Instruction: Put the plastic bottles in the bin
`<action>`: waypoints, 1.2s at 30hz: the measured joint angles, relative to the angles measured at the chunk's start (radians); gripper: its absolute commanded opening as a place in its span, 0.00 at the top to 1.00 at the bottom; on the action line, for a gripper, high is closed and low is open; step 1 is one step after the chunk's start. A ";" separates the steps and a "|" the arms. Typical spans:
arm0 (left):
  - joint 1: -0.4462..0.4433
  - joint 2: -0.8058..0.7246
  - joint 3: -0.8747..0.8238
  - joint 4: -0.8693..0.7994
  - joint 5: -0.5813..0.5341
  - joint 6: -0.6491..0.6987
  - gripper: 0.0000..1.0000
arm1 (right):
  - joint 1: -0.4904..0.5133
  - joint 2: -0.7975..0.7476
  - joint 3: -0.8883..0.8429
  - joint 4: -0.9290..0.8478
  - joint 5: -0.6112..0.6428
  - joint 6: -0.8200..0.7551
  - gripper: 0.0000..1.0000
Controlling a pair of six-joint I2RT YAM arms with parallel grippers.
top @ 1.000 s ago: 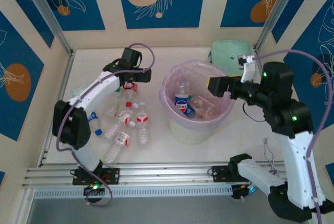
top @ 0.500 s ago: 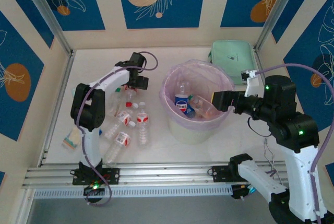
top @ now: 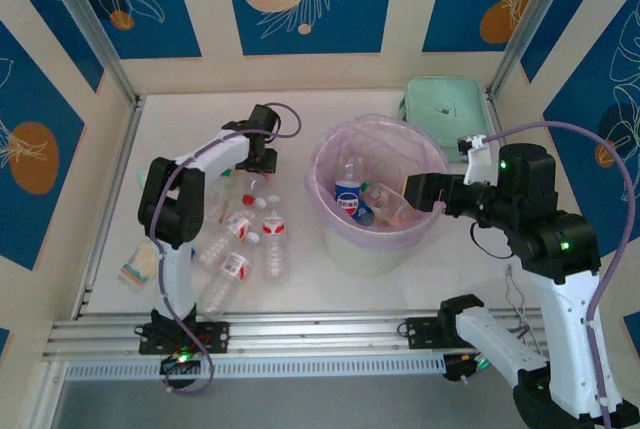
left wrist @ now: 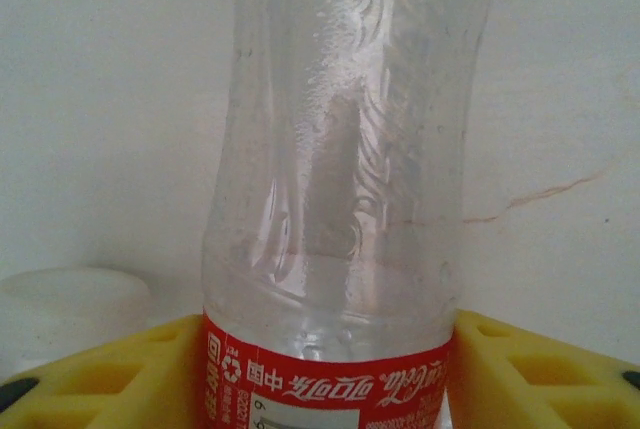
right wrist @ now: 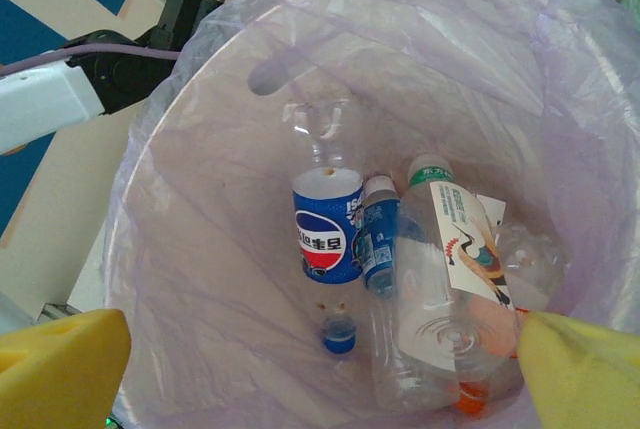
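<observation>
The bottle [left wrist: 335, 199] with the red label is left of the bin [top: 360, 254], and its long axis runs up and down the left wrist camera's picture. Since half a second ago both arms have hardly moved. The left gripper [top: 258, 156] is closed on the label, both fingers [left wrist: 520, 369] touching it. The right gripper [right wrist: 320, 369] hangs wide open over the bin and holds nothing.

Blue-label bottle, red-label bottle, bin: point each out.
blue-label bottle [right wrist: 328, 234], right wrist view, on its blue label.
red-label bottle [left wrist: 330, 384], left wrist view, on its red label band.
bin [top: 368, 257], top external view, on its white outer wall.
</observation>
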 measured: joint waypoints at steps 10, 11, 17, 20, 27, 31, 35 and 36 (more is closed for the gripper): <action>0.001 -0.257 -0.049 0.007 0.008 0.028 0.49 | -0.011 0.003 -0.009 0.163 -0.106 0.082 0.01; 0.001 -0.321 -0.063 0.017 0.017 0.029 0.49 | -0.011 0.012 -0.003 0.175 -0.116 0.089 0.01; -0.006 -0.686 -0.152 0.118 0.189 0.035 0.52 | -0.011 0.104 0.058 0.275 -0.209 0.126 0.01; -0.032 -0.791 -0.170 0.126 0.268 0.032 0.58 | -0.006 0.176 0.134 0.303 -0.249 0.145 0.01; -0.266 -0.906 -0.219 0.169 0.337 0.022 0.59 | 0.125 0.392 0.357 0.377 -0.280 0.162 0.01; -0.361 -0.907 -0.239 0.185 0.344 0.016 0.60 | 0.209 0.514 0.478 0.369 -0.266 0.138 0.01; -0.408 -0.907 -0.239 0.196 0.344 0.016 0.60 | 0.259 0.623 0.596 0.317 -0.219 0.100 0.01; -0.417 -0.907 -0.239 0.200 0.344 0.016 0.60 | 0.266 0.651 0.628 0.296 -0.209 0.093 0.01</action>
